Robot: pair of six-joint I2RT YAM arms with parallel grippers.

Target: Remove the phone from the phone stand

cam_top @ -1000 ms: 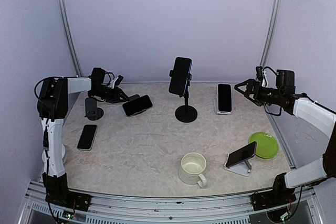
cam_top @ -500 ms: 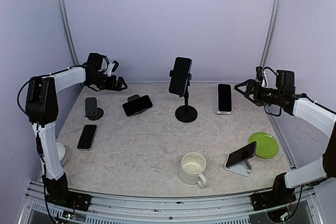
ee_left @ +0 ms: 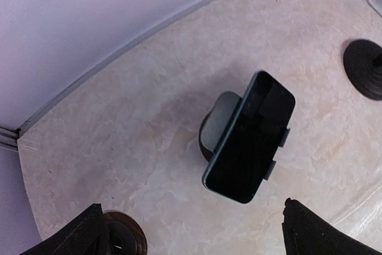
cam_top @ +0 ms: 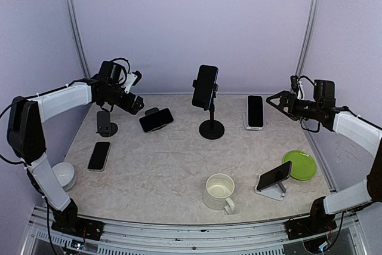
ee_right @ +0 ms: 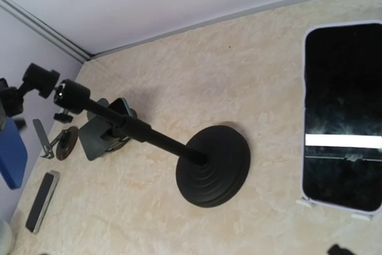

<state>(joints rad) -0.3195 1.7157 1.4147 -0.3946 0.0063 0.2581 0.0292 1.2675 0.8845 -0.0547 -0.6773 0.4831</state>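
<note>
While the overhead view takes in the whole table (cam_top: 155, 171), from the mug (cam_top: 219, 192), the plate (cam_top: 299, 165) and a flat phone (cam_top: 99, 155) near the front to the stands farther back, only the left wrist view shows the phone (ee_left: 250, 138) squarely. It leans on its low stand (ee_left: 218, 123), dark screen facing the camera. That view also catches the pole stand (ee_left: 364, 67), base only, at its right edge. The right wrist view gives the pole stand base and rod together. It also shows a white-cradled phone (ee_right: 343, 114) close by, which the left camera misses.

The left gripper (cam_top: 136, 92) has its fingers (ee_left: 83, 237) spread wide and holds nothing. It hovers above and to the left of the phone, apart from it. The right gripper (cam_top: 274, 106) is spread wide too and empty, in the air just right of the white-cradled phone.

The left arm rises from its base, then reaches rightward, wrist tipped down toward the phone. The right arm bends up at the elbow, forearm pointing inward.
</note>
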